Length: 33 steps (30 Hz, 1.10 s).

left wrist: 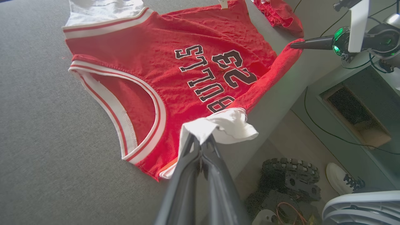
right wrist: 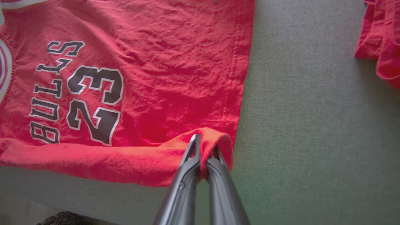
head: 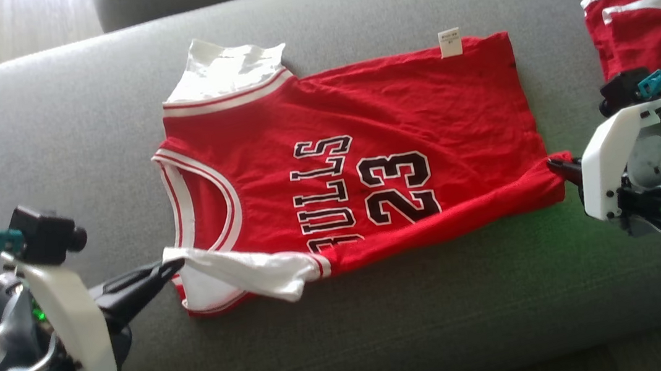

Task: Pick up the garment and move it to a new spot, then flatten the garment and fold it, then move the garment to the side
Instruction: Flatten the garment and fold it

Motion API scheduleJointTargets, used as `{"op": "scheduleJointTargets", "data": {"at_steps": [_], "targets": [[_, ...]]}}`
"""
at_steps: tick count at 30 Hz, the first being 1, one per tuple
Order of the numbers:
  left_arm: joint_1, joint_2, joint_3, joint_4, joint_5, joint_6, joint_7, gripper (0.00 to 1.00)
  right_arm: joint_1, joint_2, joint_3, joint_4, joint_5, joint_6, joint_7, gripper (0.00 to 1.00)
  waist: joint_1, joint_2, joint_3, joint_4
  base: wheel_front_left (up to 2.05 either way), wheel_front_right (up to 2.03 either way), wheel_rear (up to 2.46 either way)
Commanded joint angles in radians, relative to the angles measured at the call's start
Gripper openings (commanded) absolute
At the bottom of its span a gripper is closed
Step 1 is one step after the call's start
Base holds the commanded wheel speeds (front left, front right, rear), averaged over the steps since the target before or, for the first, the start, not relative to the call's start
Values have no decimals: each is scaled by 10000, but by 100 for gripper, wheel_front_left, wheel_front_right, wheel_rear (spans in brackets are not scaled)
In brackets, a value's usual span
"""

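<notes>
Item: left tool [head: 178, 265], 8 o'clock in the head view, fingers clamped on the white sleeve [head: 241, 273].
Item: right tool [head: 554, 165], 3 o'clock, fingers clamped on the red hem corner [head: 559, 157].
Item: jersey [head: 363, 144], red, spread print-up mid sofa seat [head: 52, 148]. It lies towards 2 o'clock from the left tool and 9 o'clock from the right.
Handling, judged: light, limp, creases easily. Take it by sleeve and hem corners and keep it taut.
Item: second red garment [head: 651, 49], 2 o'clock, apart.
</notes>
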Motion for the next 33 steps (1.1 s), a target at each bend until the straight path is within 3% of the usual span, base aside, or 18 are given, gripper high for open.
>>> {"op": "scheduleJointTargets", "data": {"at_steps": [1, 18, 33], "targets": [[-649, 281, 597, 39, 172, 31, -103, 0, -367, -2, -89, -123, -123, -2, -200, 0, 0, 0, 165, -16, 0, 0, 0], [-1952, -1130, 544, 2238, 1873, 580, -381, 0, -1206, 459, 260, 876, -124, -2, -1250, 0, 0, 0, 1139, -190, 0, 0, 0], [-2556, -1949, 519, 3596, 2500, 1006, -647, 0, -1681, 604, 723, 1392, 186, -2, -1873, 0, 0, 0, 1561, -301, 0, 0, 0]]}}
